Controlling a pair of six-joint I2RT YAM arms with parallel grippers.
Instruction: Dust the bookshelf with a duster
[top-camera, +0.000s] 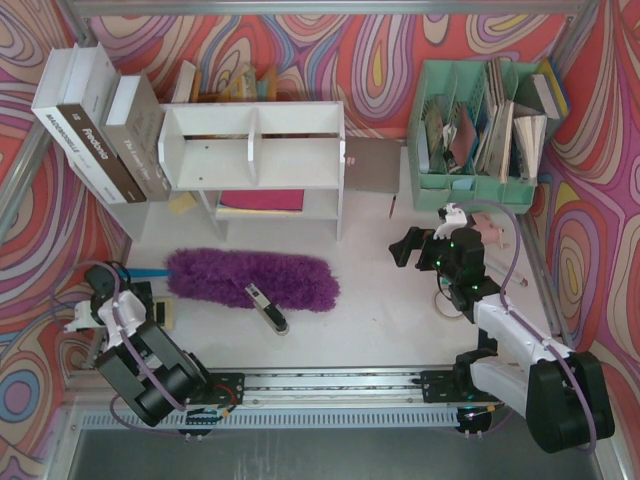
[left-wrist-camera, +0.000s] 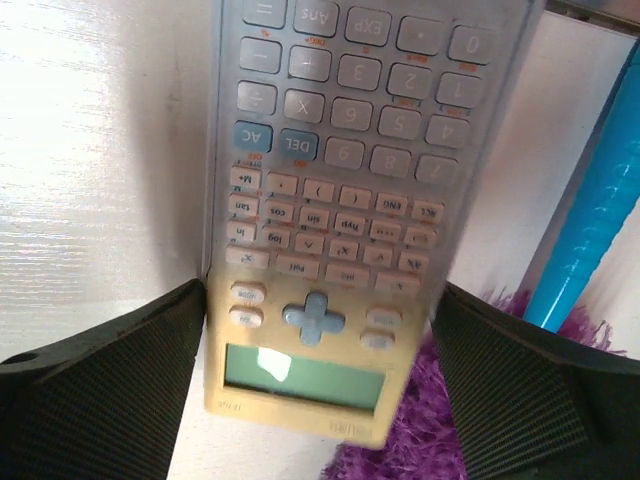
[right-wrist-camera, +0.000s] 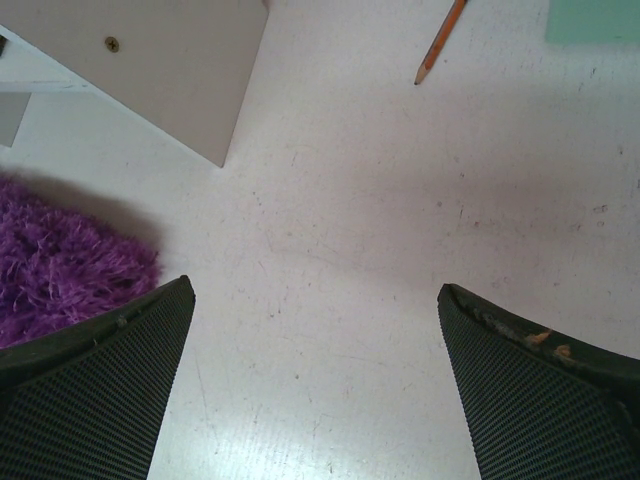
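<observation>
The small white wooden bookshelf (top-camera: 255, 160) stands at the back of the matte white table (top-camera: 380, 310). Its panels are flat and painted, and its upper tier is split by a centre divider. A thin pink sheet lies on the lower tier.

In front of the bookshelf, and apart from it, lies the long purple duster (top-camera: 250, 278), its head fluffy and feather-like. Its thin, glossy bright blue plastic handle (top-camera: 148, 272) points toward the left arm. Neither arm holds the duster. A small black and silver object (top-camera: 266, 306) rests at its near edge.

The left gripper (left-wrist-camera: 320, 300) stands with its ribbed black fingers (left-wrist-camera: 120, 380) on either side of a slim beige plastic calculator (left-wrist-camera: 340, 150). A translucent cover lies over the keys. The fingers sit just beside its edges; I cannot tell whether they press on it or stand free. Purple fluff and the blue handle show to one side of it.

The right gripper (right-wrist-camera: 315, 290) hangs wide open over bare, faintly scuffed tabletop and grips nothing. A corner of the bookshelf and the duster's tip lie off to one side.

An orange wooden pencil (right-wrist-camera: 440, 42) lies further back. A mint-green slotted file organizer (top-camera: 480, 130) holds papers at the back right. Boxy upright books (top-camera: 100, 130) lean left of the bookshelf.
</observation>
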